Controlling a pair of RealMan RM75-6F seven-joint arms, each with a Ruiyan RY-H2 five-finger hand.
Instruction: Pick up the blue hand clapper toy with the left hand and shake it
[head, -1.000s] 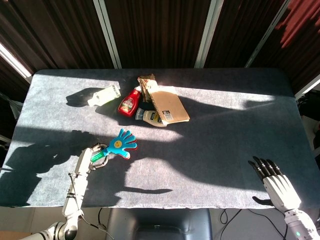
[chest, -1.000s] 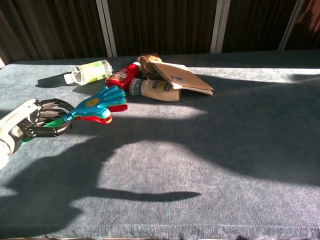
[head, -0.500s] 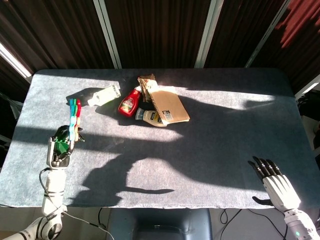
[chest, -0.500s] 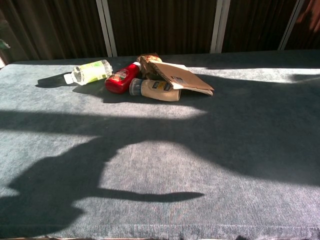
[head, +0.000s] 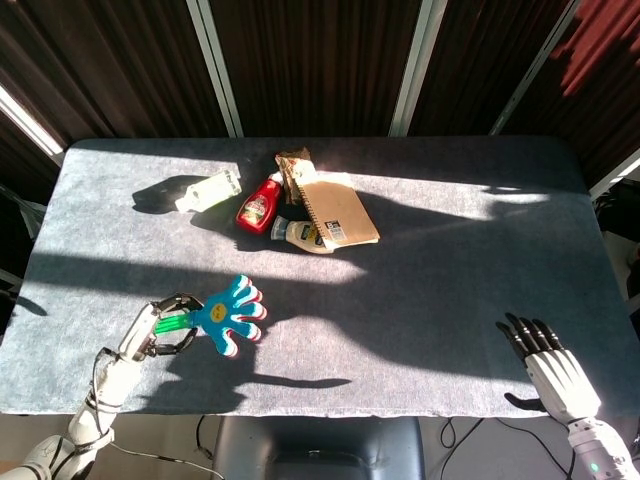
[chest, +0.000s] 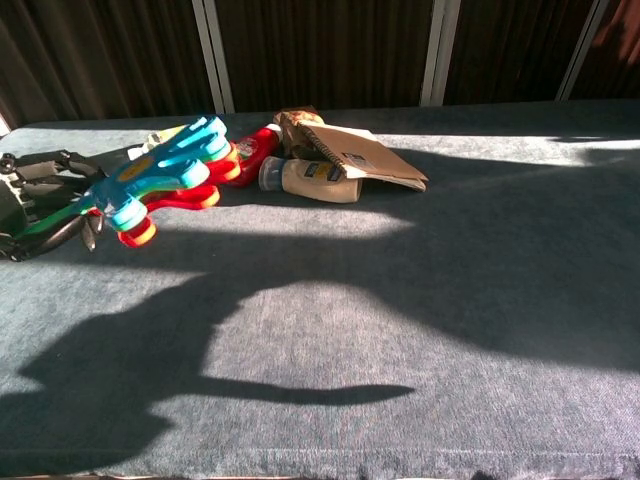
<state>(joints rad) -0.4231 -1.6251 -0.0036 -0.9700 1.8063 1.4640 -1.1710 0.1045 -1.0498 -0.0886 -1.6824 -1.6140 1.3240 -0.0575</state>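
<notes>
Swung up, blue hand clapper toy (head: 227, 312) gripped by left hand (head: 150, 335), ketchup bottle (head: 260, 204) beyond (right hand (head: 548, 365) open, idle)

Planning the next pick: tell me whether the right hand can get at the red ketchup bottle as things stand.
Probably, with a long reach: the right hand is open and empty, but with the notebook and the mayonnaise bottle between it and the red ketchup bottle.

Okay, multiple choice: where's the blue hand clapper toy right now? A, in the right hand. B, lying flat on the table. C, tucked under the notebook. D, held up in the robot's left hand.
D: the left hand grips the blue hand clapper toy by its green handle, lifted above the table.
</notes>
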